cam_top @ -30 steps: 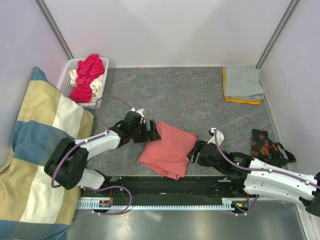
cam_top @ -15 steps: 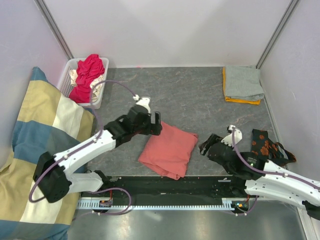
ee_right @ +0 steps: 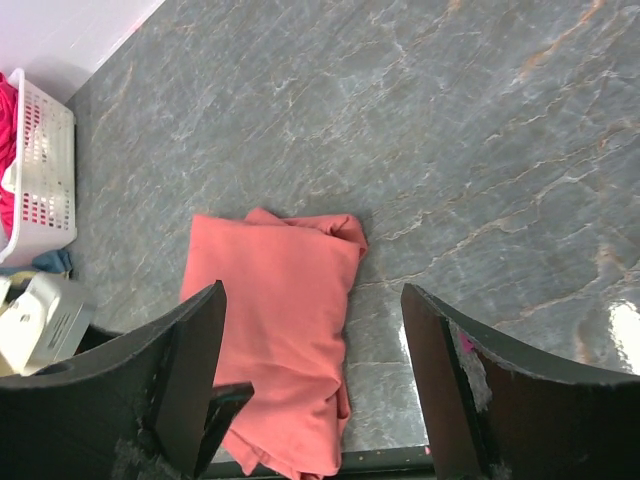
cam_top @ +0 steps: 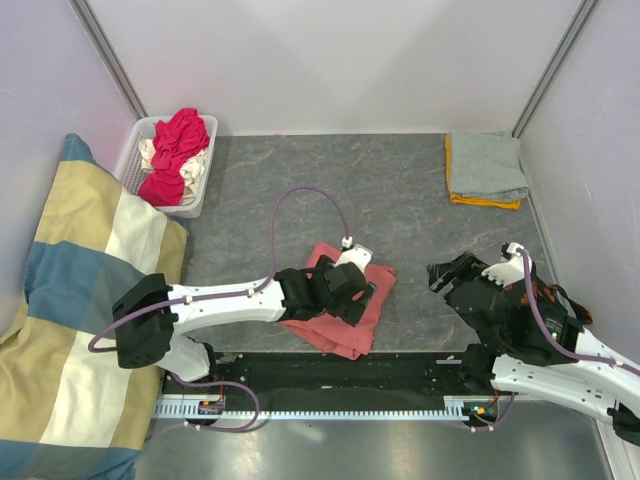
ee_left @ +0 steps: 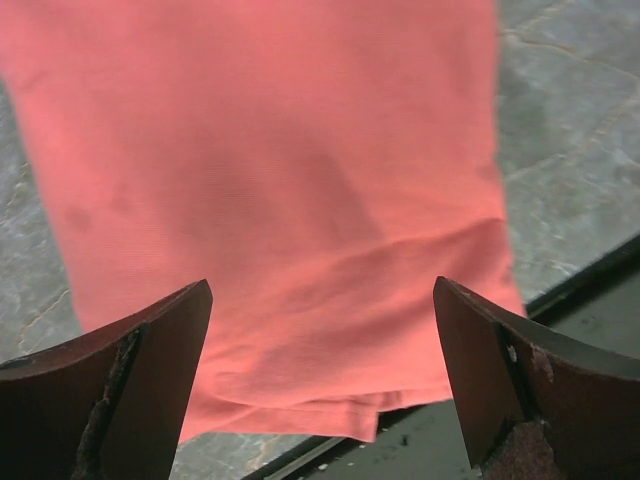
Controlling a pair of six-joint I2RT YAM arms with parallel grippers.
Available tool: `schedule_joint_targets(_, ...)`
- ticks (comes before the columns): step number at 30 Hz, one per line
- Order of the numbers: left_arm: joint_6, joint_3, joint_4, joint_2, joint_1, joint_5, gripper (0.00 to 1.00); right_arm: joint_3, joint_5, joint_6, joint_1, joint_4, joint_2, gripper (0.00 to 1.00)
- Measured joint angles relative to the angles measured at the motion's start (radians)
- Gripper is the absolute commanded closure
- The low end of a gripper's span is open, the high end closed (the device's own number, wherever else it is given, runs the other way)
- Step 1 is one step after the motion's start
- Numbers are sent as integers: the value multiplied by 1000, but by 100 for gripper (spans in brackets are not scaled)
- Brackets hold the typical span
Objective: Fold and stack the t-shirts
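Left pincer [ee_left: 320, 288] now above salmon-pink tee [ee_left: 270, 170]

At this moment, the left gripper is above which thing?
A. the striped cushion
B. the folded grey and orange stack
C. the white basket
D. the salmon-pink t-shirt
D: in the left wrist view the left gripper hangs with its jaws open directly over the salmon-pink t-shirt, and the top view shows that arm reaching over the same shirt.
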Motion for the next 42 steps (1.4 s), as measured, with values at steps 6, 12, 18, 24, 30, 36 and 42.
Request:
schedule_joint_targets(6,-11,72,-11,60,-114,-53,0,-1,3,23,0,-61,-69,21)
schedule_joint_targets(12,-39,137,-22,184,-218,-101,0,-1,4,47,0,-105,-107,21)
schedule_joint_targets(18,-58,192,-39,317,-276,-138,0,-1,3,52,0,-122,-113,20)
schedule_joint_targets(24,-61,229,-52,377,-289,-167,0,-1,3,52,0,-131,-123,20)
schedule_joint_targets(30,-75,266,-82,427,-290,-191,0,-1,3,54,0,-152,-145,20)
schedule_joint_targets(36,-111,311,-144,455,-291,-207,12,-1,3,62,0,-168,-156,20)
schedule_joint_targets(42,-158,316,-204,463,-294,-242,38,-1,3,70,0,-170,-156,20)
